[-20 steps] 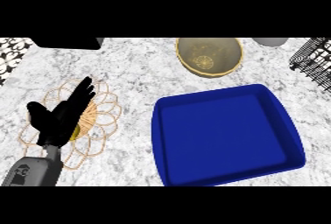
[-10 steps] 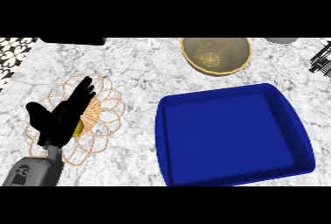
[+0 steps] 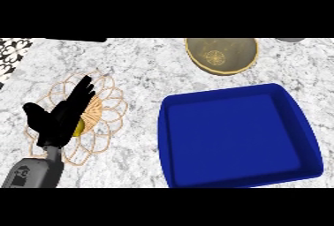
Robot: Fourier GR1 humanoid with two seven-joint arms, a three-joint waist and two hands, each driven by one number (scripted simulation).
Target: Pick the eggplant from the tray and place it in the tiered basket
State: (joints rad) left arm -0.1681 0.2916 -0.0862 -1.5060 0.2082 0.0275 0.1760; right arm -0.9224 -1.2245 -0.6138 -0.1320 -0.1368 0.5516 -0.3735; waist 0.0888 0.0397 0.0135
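Left hand (image 3: pixel 60 118) comes in from 7 o'clock on a grey forearm, fingers straight, pointing to 1 o'clock, holding nothing. It lies over the wire tiered basket (image 3: pixel 108 103), a petal-looped woven frame. Eggplant: cannot be made out; a yellowish patch shows beside the palm. Blue tray (image 3: pixel 179 145), smooth, square, sits at 3 o'clock on the marbled counter (image 3: pixel 143 66).

Note that the view has shifted across the counter (image 3: pixel 143 66) since the earlier pictures. The blue tray (image 3: pixel 238 132) now lies slightly lower and further right of the left robot hand (image 3: pixel 62 117). The tan bowl (image 3: pixel 222 55) has drifted right and up. The black wire rack, previously far right of the robot hand, has left your view.
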